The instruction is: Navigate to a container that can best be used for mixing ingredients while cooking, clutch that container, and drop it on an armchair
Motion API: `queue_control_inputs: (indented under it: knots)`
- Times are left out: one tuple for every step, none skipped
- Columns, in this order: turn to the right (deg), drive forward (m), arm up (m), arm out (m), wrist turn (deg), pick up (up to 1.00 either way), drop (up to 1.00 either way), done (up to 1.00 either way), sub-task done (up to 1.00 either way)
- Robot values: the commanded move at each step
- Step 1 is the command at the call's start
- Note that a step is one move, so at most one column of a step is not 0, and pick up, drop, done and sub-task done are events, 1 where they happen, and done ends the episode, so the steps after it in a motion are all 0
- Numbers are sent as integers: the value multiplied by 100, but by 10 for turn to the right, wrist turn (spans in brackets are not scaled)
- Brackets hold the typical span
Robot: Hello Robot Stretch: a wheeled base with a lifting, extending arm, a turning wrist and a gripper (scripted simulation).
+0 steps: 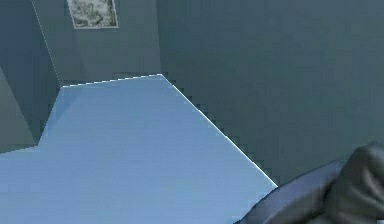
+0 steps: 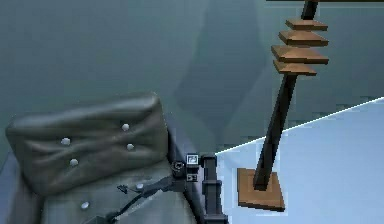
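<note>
The grey-green, buttoned leather armchair [image 2: 85, 140] stands at the arm side view's left, its seat cut off by the bottom edge. A dark rounded part of it [image 1: 340, 190] shows at the forward view's lower right corner. The dark gripper [image 2: 120, 198] is in front of the seat. I cannot tell how its thin fingers stand, or whether it holds anything. Beside the chair, a dark pole [image 2: 275, 110] on a brown square base stands on the pale blue floor [image 1: 130, 130]. A framed picture [image 1: 92, 12] is cut off at the top.
</note>
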Motion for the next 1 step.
queue_control_inputs:
  knots:
    - [0, 0, 0, -8, 0, 0, 0, 0, 0]
